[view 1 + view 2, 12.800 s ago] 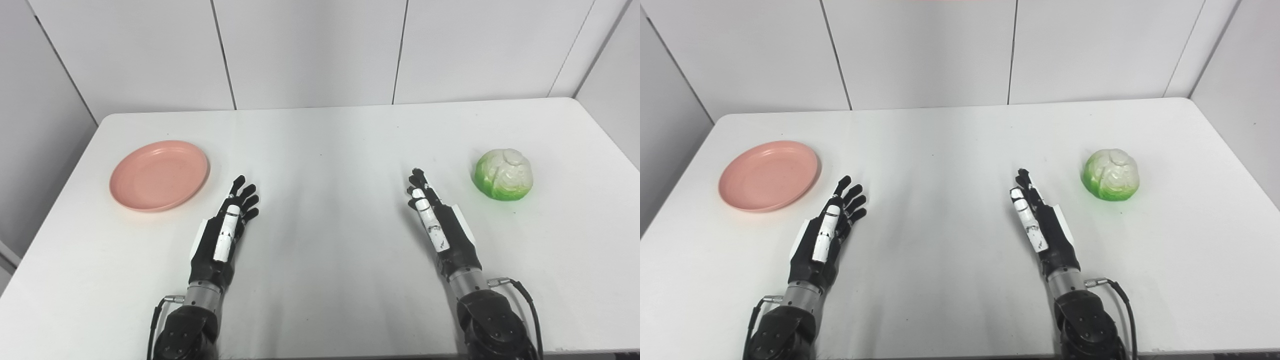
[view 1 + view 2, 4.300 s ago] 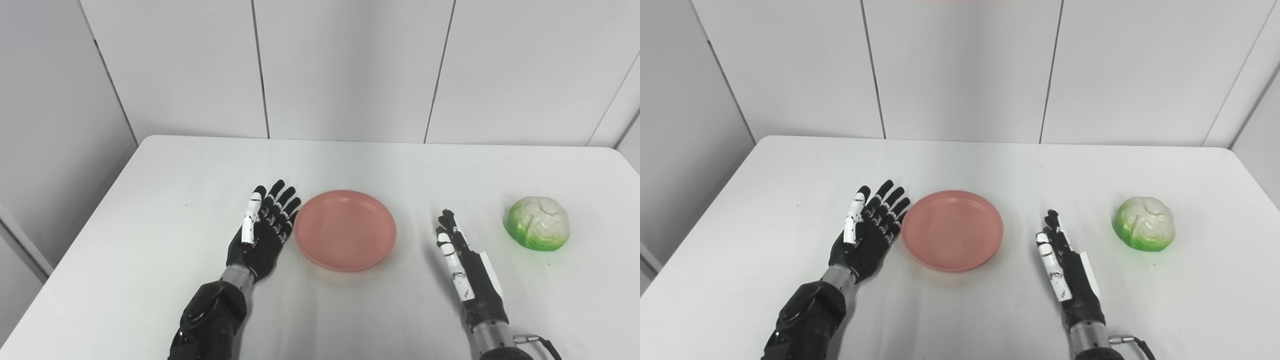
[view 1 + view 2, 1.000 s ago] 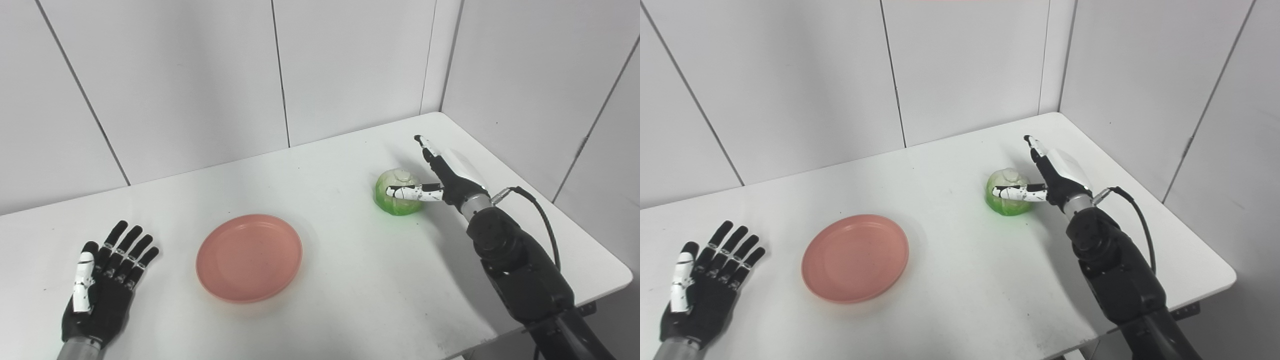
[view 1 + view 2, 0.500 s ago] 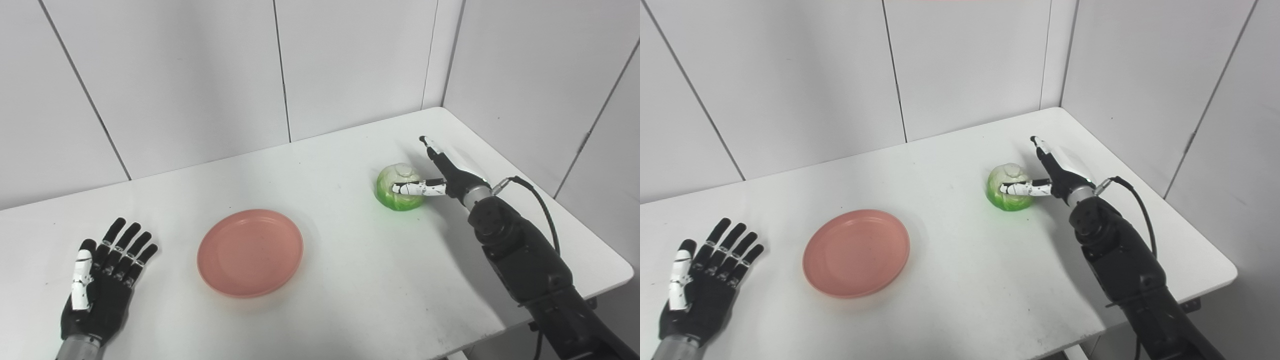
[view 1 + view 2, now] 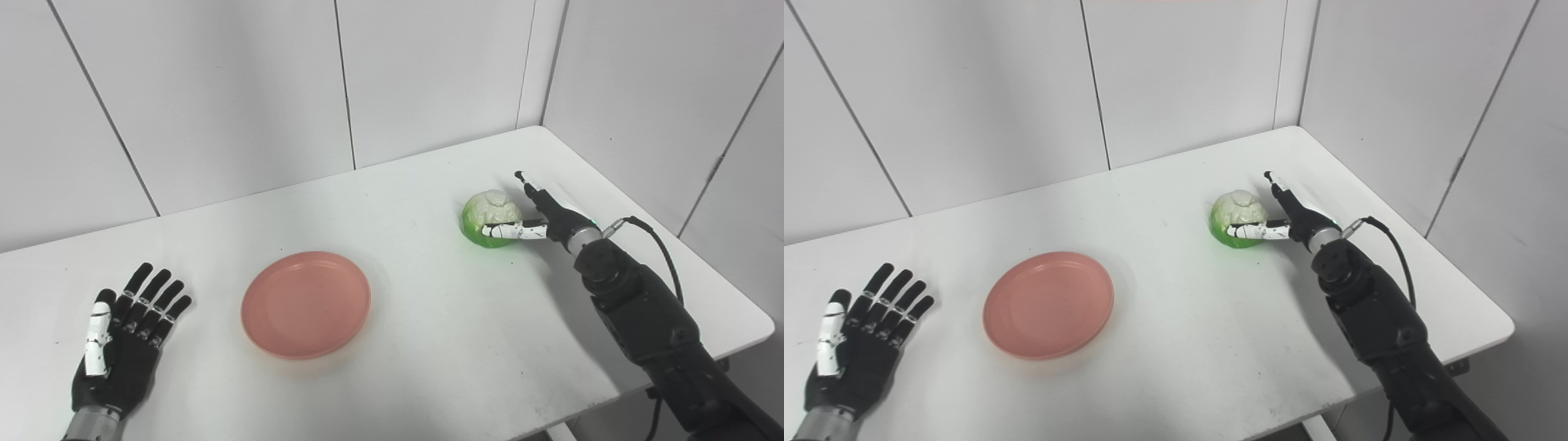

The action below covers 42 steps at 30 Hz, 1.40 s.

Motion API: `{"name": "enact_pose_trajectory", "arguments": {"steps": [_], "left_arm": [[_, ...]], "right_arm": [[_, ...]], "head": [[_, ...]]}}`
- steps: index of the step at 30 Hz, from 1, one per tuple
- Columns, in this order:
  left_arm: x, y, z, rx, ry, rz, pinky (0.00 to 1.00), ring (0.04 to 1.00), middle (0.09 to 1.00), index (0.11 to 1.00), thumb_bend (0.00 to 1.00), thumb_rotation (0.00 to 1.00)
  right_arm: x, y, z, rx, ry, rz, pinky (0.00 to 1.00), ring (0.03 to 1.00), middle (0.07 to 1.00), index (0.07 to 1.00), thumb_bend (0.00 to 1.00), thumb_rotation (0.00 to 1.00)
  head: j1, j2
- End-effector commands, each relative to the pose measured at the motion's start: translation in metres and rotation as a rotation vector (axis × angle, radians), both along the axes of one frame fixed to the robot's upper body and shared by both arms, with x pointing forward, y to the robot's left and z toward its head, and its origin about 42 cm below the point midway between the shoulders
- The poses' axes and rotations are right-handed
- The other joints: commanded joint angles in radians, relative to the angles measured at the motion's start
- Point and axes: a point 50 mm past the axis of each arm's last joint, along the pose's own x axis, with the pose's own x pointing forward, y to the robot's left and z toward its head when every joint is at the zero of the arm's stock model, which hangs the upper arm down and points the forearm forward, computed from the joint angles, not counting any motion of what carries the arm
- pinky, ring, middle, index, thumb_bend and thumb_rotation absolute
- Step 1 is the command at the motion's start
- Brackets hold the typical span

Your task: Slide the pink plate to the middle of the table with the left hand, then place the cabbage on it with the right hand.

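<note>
Pink plate sits mid-frame; the cabbage waits on the bench at right; right hand, fingers spread around it, must close next; left hand lies open, lower left.

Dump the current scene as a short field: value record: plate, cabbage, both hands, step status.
plate: pink plate lies on the white table, nothing on it
cabbage: cabbage sits on the table, right of the plate and apart from it
right hand: right hand beside the cabbage, thumb across its near side, fingers spread, not closed
left hand: left hand flat on the table, open, left of the plate, apart from it
step status: cabbage not yet lifted
</note>
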Motion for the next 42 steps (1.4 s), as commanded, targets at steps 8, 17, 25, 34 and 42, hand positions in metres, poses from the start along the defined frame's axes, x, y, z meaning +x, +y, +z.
{"name": "enact_pose_trajectory", "arguments": {"steps": [8,17,25,34,42], "left_arm": [[-0.024,0.009,-0.039,0.007,0.183,0.009,0.81,0.839,0.858,0.852,0.50,0.79],[-0.026,0.008,-0.034,0.001,0.179,0.007,0.80,0.828,0.847,0.843,0.50,0.78],[-0.025,0.010,-0.037,-0.009,0.182,-0.001,0.82,0.848,0.866,0.860,0.50,0.80],[-0.026,0.008,-0.036,-0.020,0.181,-0.006,0.82,0.850,0.869,0.865,0.51,0.79],[-0.027,0.006,-0.035,-0.025,0.177,-0.015,0.80,0.846,0.867,0.866,0.51,0.80]], "right_arm": [[0.019,0.014,0.024,-0.001,-0.084,0.077,0.93,1.000,1.000,1.000,1.00,0.59],[0.032,0.021,0.024,0.006,-0.077,0.117,0.88,0.988,1.000,1.000,1.00,0.58],[0.046,0.028,0.020,-0.034,-0.063,0.134,0.88,0.973,0.996,1.000,1.00,0.56],[0.061,0.032,0.010,-0.013,0.001,0.116,0.88,0.961,0.985,0.992,1.00,0.42],[0.062,0.029,-0.003,0.033,-0.010,0.089,0.77,0.812,0.830,0.856,1.00,0.18]], "head": [[0.006,0.009],[0.012,0.012],[0.014,0.014],[0.027,0.012],[0.031,0.012]]}}
